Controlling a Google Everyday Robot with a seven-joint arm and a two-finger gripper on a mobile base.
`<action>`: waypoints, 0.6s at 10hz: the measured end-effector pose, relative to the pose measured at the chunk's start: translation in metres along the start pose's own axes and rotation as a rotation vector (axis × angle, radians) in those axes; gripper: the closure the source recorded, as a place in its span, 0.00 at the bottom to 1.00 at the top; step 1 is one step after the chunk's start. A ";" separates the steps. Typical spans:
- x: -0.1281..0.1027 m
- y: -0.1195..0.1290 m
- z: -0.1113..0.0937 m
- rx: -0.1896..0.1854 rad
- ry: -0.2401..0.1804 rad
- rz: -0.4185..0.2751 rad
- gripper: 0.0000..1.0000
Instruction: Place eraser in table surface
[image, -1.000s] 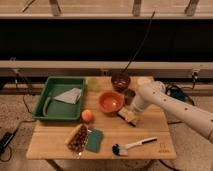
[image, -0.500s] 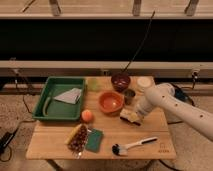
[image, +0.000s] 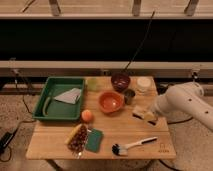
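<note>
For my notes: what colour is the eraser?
Eraser: not seen, colour can't be told; camera view.

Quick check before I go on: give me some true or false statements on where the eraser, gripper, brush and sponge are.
1. The gripper is right of the orange bowl. True.
2. The brush lies in the orange bowl. False: it lies on the table surface, near the front edge.
3. The gripper is above the table's right side. True.
4. The teal sponge sits at the table's back edge. False: it is near the front edge, left of the brush.
</note>
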 end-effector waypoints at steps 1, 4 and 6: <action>0.002 -0.008 -0.013 0.021 0.003 -0.012 1.00; 0.000 -0.025 -0.027 0.040 0.014 -0.041 1.00; -0.002 -0.032 -0.031 0.042 0.015 -0.048 1.00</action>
